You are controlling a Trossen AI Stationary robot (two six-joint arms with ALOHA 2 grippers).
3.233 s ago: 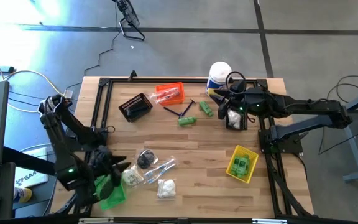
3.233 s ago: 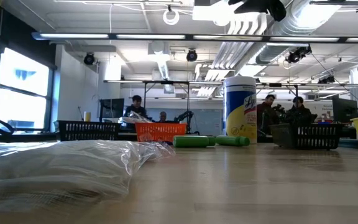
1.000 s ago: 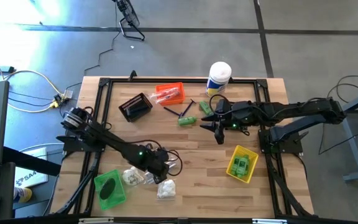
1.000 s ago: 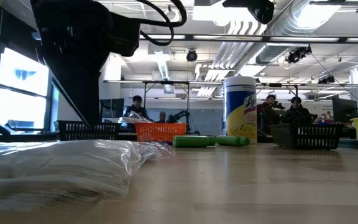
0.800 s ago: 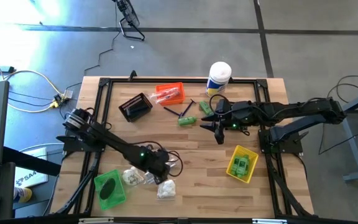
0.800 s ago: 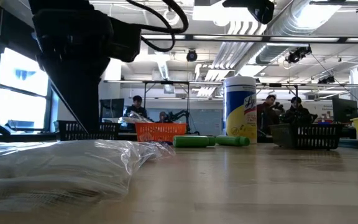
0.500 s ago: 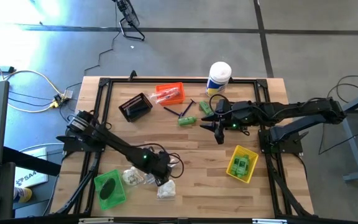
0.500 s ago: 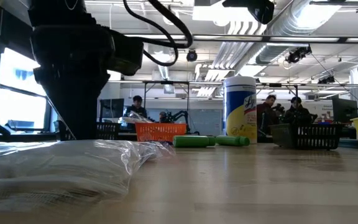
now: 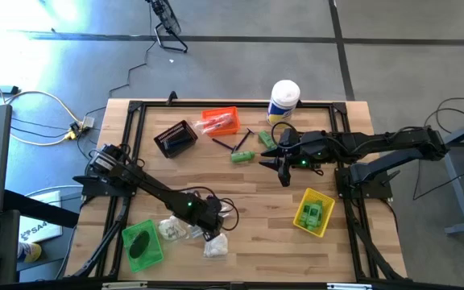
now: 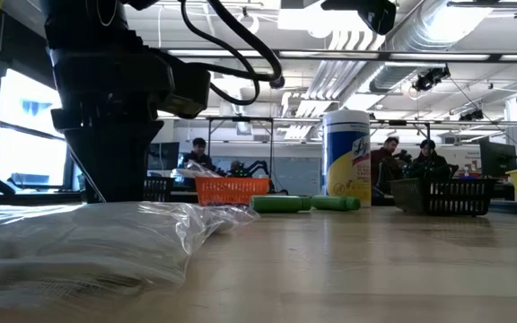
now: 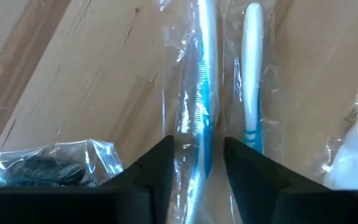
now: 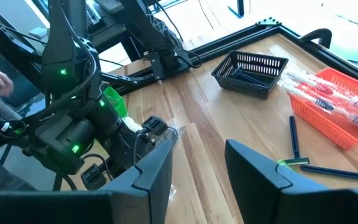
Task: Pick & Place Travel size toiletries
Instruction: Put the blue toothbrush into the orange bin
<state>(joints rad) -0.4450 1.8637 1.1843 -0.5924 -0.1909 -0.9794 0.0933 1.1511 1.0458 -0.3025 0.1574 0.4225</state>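
Partly sorted: bins (image 9: 219, 122) hold some, bottles (image 9: 243, 156) at twelve o'clock remain; left gripper (image 11: 196, 163) straddling wrapped toothbrush (image 11: 202, 93), right gripper (image 12: 197, 167) empty, parted.

Four cameras cover one wooden table (image 9: 256, 193): an overhead looks straight down on it; a tabletop-level camera looks across it into the room behind; the left wrist camera looks down, very close, on clear-wrapped toothbrushes (image 11: 201, 106); the right wrist camera looks across the table at the left arm (image 12: 79, 130), which the overhead shares.
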